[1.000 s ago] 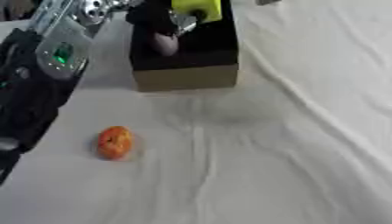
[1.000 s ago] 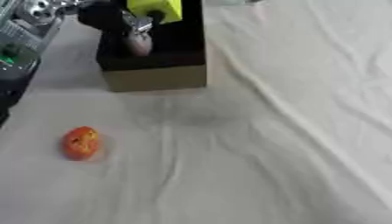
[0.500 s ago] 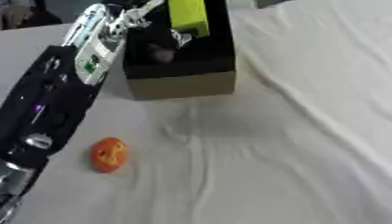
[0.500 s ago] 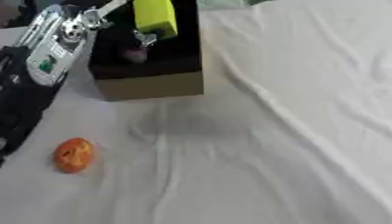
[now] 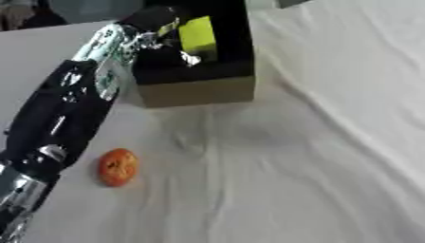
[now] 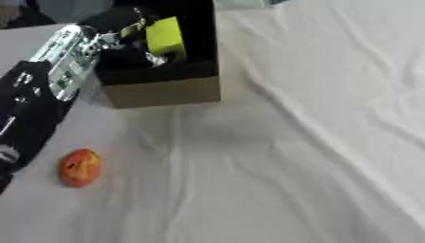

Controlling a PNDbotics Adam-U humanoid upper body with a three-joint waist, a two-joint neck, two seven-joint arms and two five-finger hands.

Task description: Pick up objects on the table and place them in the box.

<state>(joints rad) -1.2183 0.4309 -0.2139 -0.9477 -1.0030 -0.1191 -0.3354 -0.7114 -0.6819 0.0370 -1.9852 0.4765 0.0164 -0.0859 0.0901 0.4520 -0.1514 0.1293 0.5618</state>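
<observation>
Orange fruit lies beside the left arm, box beyond

No text, label, brand or number can be read on anything here.

One box, just under the left hand. One yellow block inside it, beside the hand. One orange fruit on the table, well below the hand, beside the arm. One hand shows.
</observation>
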